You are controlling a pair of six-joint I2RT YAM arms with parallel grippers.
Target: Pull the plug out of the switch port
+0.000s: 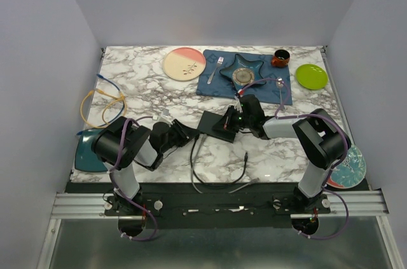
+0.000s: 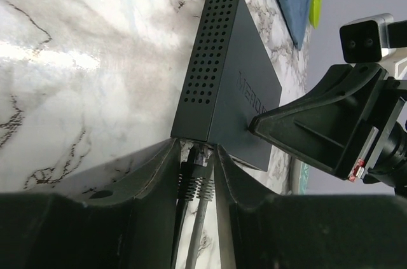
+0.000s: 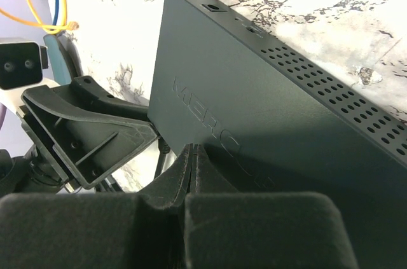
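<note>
Switch: The switch [image 1: 210, 123] lies flat at the centre of the desk [image 1: 146, 91], at 6 o'clock from the placemat [image 1: 206, 84].
Plug: The plug [image 2: 189, 173] sits in a port on the switch edge that faces 7 o'clock. A grey cable [image 2: 200, 218] leaves the same edge just beside it.
Left end effector: The left end effector [image 2: 196, 148] is narrow, with one finger on each side of the plug. I cannot tell if the fingers already pinch it.
Right end effector: The right end effector [image 3: 193, 154] is closed and holds nothing. Its tips press on the top of the switch.
Handling, switch: I judge it light and stiff. The shell is smooth, so it may slide on the marble if nothing holds it down.
Handling, plug: It is small and hard, probably with a latch. I would take it at the body or the ribbed boot, never at the soft cable.
Pull: I would pull straight out toward 7 o'clock, without twisting.
</note>
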